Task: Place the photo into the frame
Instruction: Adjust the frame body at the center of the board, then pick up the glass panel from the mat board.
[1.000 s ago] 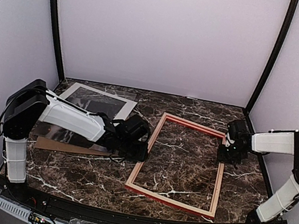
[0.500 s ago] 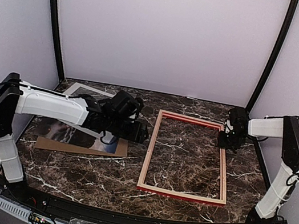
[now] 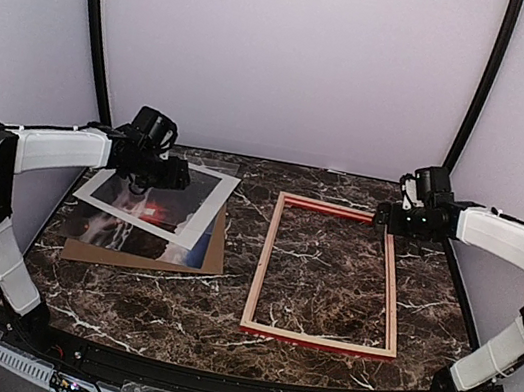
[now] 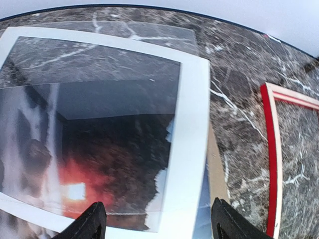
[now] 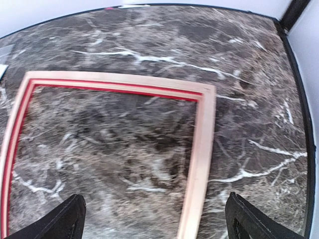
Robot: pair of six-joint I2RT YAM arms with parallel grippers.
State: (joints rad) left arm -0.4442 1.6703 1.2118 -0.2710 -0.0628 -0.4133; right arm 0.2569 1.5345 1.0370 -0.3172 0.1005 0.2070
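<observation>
Trouble is the photo (image 3: 123, 235) sits under the white mat (image 4: 189, 149) at left, well apart from the frame (image 3: 264, 257), and with left gripper (image 4: 159, 221) and right gripper (image 5: 154, 219) both spread and empty, a sloppy pinch probably drags the mat along.

Photo (image 3: 118, 234) partly under white mat (image 3: 207, 209)
</observation>
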